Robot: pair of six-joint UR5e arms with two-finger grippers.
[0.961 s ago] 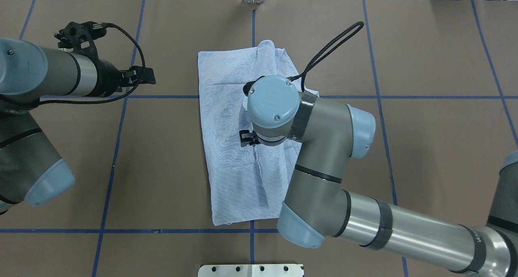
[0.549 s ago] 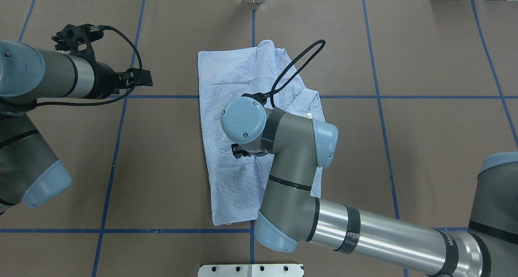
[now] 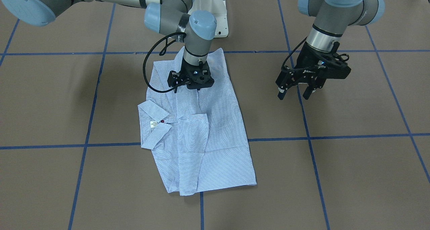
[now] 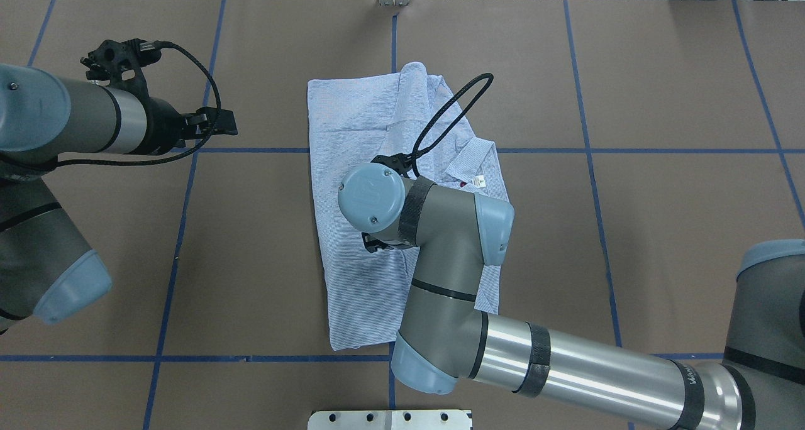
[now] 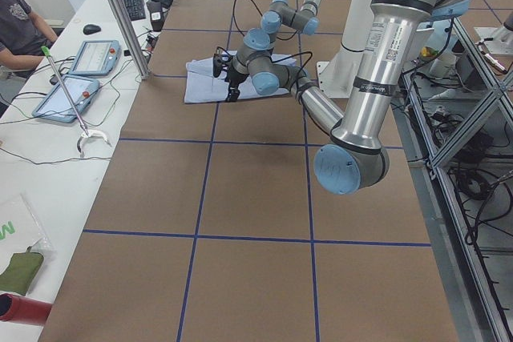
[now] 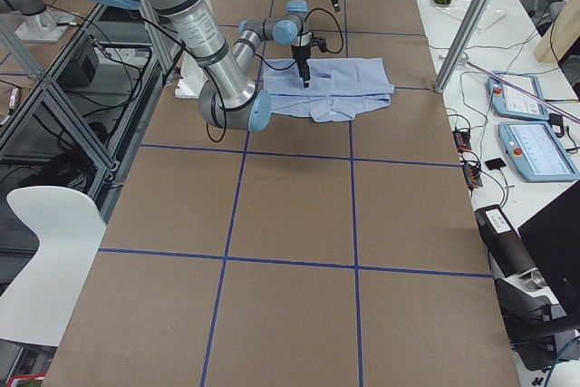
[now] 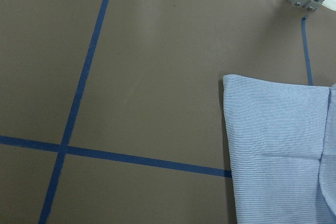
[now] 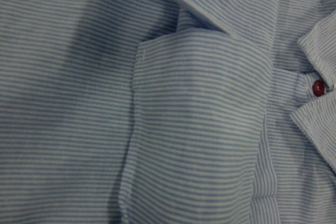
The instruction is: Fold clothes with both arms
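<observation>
Right gripper (image 3: pixel 193 87) lowered over shirt (image 3: pixel 215 146), its opening cannot be told, left gripper (image 3: pixel 293 94) spread wide

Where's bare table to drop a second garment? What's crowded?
Bare: the brown table on the robot's right of the shirt, and the strip between the shirt and the left gripper. Crowded: centre, where the right gripper hangs low over the shirt.
</observation>
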